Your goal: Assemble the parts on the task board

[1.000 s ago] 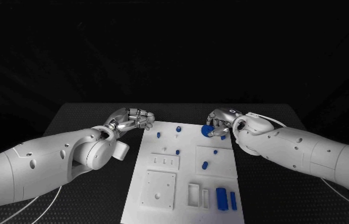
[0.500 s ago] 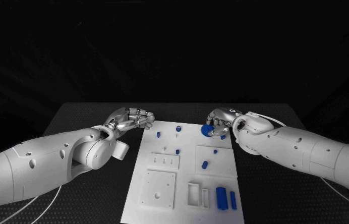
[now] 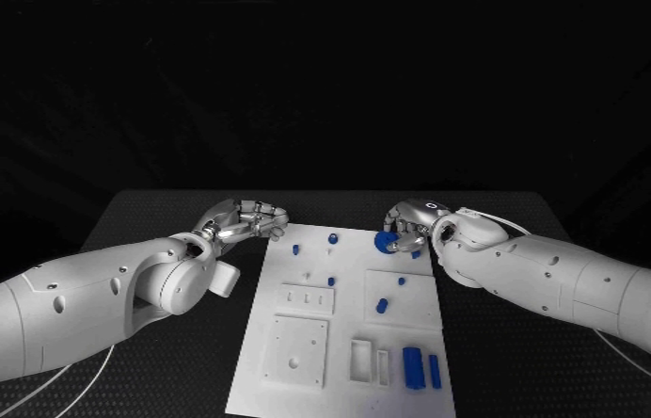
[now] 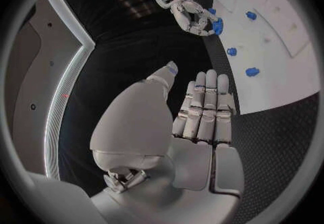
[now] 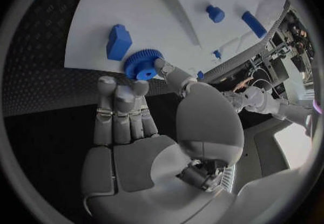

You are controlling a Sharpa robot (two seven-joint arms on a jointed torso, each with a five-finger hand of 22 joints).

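Observation:
The white task board (image 3: 356, 277) lies in the middle of the black table. My right hand (image 3: 418, 220) is down at the board's far right corner and pinches a blue gear (image 3: 387, 242) between thumb and fingers; the right wrist view shows the gear (image 5: 140, 65) at the board (image 5: 169, 13), beside a blue block (image 5: 119, 41). My left hand (image 3: 247, 219) sits off the board's far left corner, holding nothing, fingers (image 4: 206, 108) side by side and the thumb apart. Several small blue parts stand on the board, such as a peg (image 3: 331, 240) and a bar (image 3: 412, 357).
Recessed white plates (image 3: 294, 350) and a slot (image 3: 361, 361) occupy the board's near half. Black table (image 3: 163, 216) surrounds the board on both sides. My right hand (image 4: 186, 8) and the gear (image 4: 217, 25) also appear in the left wrist view.

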